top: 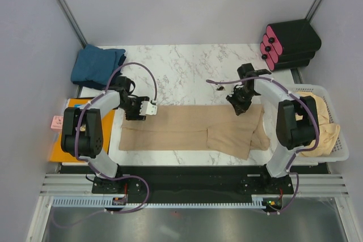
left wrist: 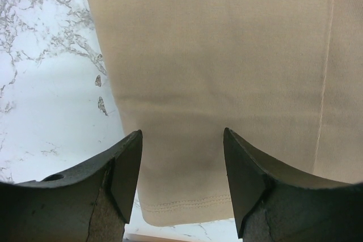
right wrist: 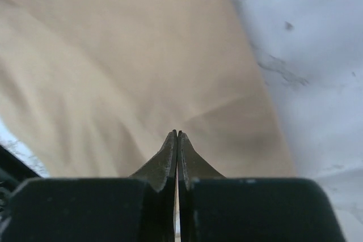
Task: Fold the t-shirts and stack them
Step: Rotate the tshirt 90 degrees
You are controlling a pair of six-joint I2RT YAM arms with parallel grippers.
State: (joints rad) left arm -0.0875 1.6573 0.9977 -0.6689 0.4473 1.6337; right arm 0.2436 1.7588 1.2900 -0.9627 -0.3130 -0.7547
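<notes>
Tan t-shirt (top: 187,131) lies flat across the bench (top: 187,77), long axis left to right and already narrowed to a strip. The sleeve end bunches in a loose flap near the basket (top: 340,152).

My left gripper (left wrist: 181,140) is released, jaws spread wide over the stitched hem at the shirt's left end, with nothing between them. My right gripper (right wrist: 177,135) is clenched, pads pressed tip to tip at the far edge of the shirt's right half. Creases in the cloth run toward the tip, so it may have a nip of the edge. I see no fabric between the pads, so I can't tell.

Handling, my read:
- Thin, light knit with no stiffness. It drapes and wrinkles, and drags on the marble instead of sliding clean.
- A one-point pinch will just pull up a tent of cloth. Take it with both grippers, at matching corners or along one edge.
- The hem is doubled and stitched, so it's the best bite on the left. On the right, grab the far edge at the shoulder, not the loose flap.
- Pinch shallow and low, or I pick up both layers unevenly.

Count:
- 1 tan shirt on the bench.
- 1 dark teal-blue shirt (top: 97,65), folded, far left corner.
- Pale beige cloth (top: 324,122) heaped in the basket: at least 1, exact number not readable.
- 1 basket.
</notes>
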